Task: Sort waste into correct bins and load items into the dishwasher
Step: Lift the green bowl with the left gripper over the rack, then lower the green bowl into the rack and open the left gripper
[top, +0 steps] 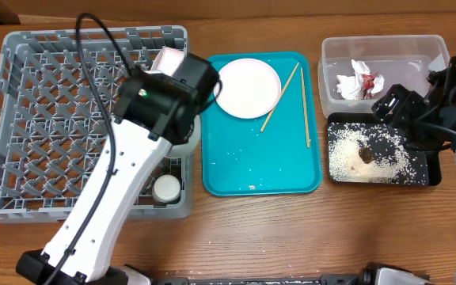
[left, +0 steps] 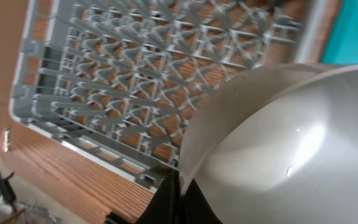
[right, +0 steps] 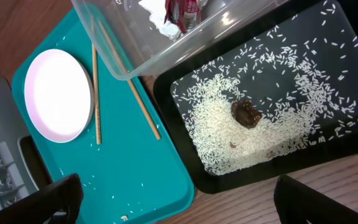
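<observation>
My left gripper is shut on the rim of the pale round bowl and holds it over the right side of the grey dish rack. A white cup and a tilted white-pink cup are in the rack. A plate and two chopsticks lie on the teal tray. The red-and-white wrapper is in the clear tub. The brown lump and rice lie in the black tray. My right gripper is open and empty above the black tray.
Loose rice grains dot the teal tray. The clear tub overlaps the black tray's far edge in the right wrist view. Bare wooden table lies in front of the trays and the rack.
</observation>
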Action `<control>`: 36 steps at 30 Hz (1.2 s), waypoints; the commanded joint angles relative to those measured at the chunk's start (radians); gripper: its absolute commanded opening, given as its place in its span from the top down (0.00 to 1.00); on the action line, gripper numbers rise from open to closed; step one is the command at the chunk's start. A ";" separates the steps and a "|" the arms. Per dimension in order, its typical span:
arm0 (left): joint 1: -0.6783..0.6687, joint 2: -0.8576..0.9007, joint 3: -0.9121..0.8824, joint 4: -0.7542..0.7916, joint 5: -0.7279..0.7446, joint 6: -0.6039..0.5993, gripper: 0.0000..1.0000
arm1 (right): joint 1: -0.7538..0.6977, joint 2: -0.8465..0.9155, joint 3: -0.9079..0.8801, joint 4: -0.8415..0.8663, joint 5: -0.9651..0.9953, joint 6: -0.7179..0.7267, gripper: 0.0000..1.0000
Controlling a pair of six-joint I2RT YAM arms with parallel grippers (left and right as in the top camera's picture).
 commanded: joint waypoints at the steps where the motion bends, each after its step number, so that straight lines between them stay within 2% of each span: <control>1: 0.050 -0.016 -0.008 -0.002 -0.072 -0.020 0.96 | -0.005 0.001 0.021 0.003 0.006 -0.004 0.00; 5: 0.112 -0.016 -0.010 -0.002 -0.131 -0.021 0.96 | -0.005 0.001 0.021 0.003 0.006 -0.004 0.00; 12: 0.232 -0.016 -0.018 -0.002 -0.237 -0.096 0.96 | -0.005 0.001 0.021 0.003 0.006 -0.004 0.00; 18: 0.251 -0.011 -0.068 0.014 -0.393 -0.253 0.96 | -0.005 0.001 0.021 0.003 0.006 -0.004 0.00; 26: 0.203 0.003 -0.290 0.269 -0.520 -0.252 0.96 | -0.005 0.001 0.021 0.003 0.006 -0.004 0.00; 36: 0.077 0.056 -0.438 0.549 -0.725 -0.237 0.96 | -0.005 0.001 0.021 0.003 0.006 -0.004 0.00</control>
